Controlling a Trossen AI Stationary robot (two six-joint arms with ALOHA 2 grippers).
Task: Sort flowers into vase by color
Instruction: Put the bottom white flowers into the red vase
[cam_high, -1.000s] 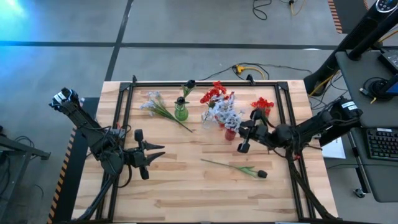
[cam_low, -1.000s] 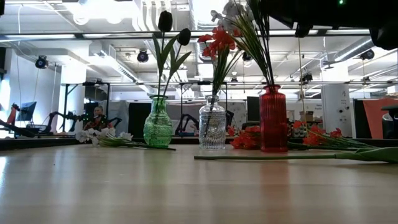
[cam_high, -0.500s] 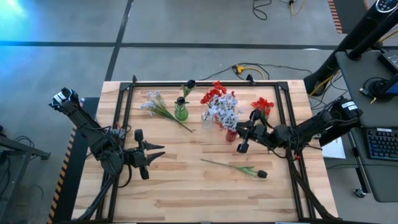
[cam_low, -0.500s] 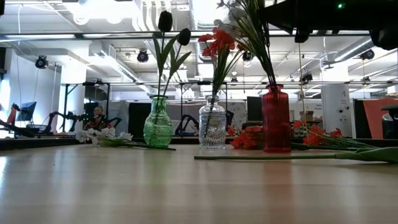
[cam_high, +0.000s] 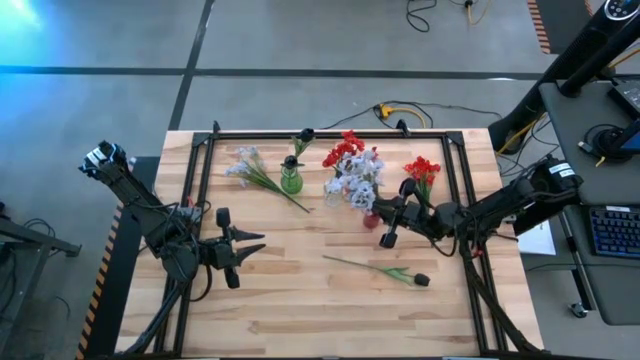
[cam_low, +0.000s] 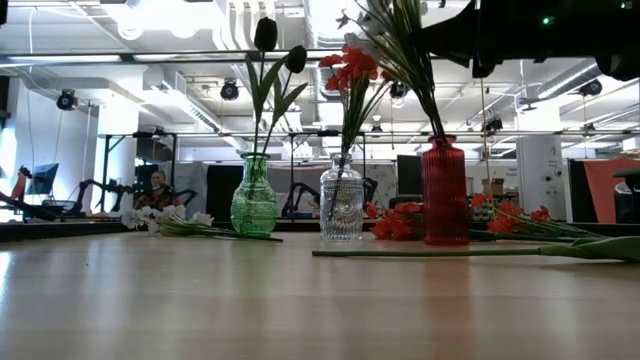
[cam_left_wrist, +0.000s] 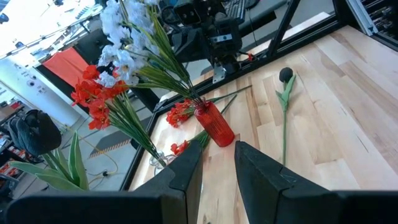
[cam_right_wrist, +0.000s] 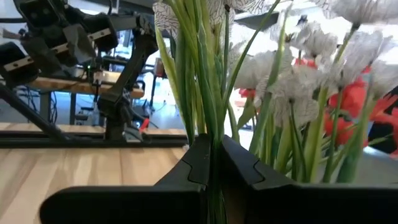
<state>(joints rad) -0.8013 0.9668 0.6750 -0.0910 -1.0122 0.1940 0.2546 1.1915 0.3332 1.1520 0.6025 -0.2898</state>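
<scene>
The right gripper (cam_high: 386, 222) is pinched tight on the green stems of a pale blue-white flower spray (cam_high: 362, 178), whose stems stand in the ribbed red glass vase (cam_low: 444, 192) just beside the fingers; the right wrist view shows the stems clamped between both dark fingers (cam_right_wrist: 200, 160). A dark-budded green-stemmed flower (cam_high: 385, 270) lies flat on the wooden table (cam_high: 300, 300) nearer the front. The left gripper (cam_high: 250, 248) waits well apart, its fingers a narrow gap apart and, as far as the view shows, holding nothing.

Upper centre: 3 vases (cam_high: 291, 181) hold dark, red and white flowers (cam_high: 362, 174); white, red and dark sprays lie loose nearby.
</scene>
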